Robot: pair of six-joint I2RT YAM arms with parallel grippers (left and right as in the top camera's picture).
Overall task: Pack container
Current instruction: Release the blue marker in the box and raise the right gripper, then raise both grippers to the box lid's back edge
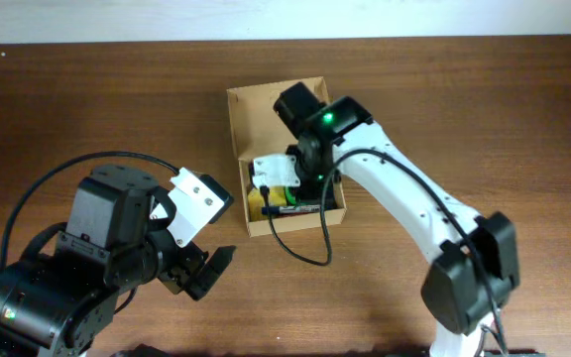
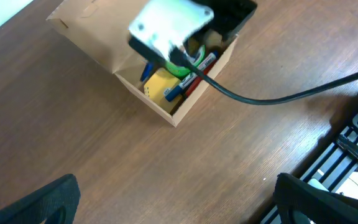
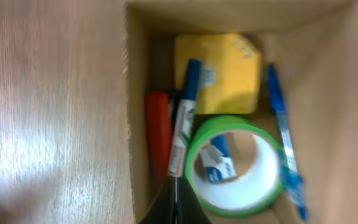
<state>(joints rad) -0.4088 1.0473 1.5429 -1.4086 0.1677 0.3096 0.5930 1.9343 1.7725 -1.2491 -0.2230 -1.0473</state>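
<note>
Brown wood runs under everything, and the table [image 1: 87,99] is bare around me. Lower left, my left gripper [image 1: 204,268] hangs over the wood, well apart from the work, its fingers [image 2: 48,199] spread wide with nothing between them.

Mid-table sits the box [image 1: 261,124], flap standing open along its far edge. My right arm reaches over it and the wrist covers most of the inside. Seen from that wrist, the load lies side by side: red pen [image 3: 159,137] against the left wall, marker [image 3: 184,118] beside it, yellow pad [image 3: 222,74] at the far end, green tape [image 3: 229,121] partly on the pad, blue pen [image 3: 278,118] along the right wall.

My right gripper [image 3: 176,205] shows as one dark wedge, tips drawn together at the marker's near end. They do not nip it.

I judge the marker is lying loose in the box. The cable [image 1: 300,248] trails over the box's front edge and could drag it.
</note>
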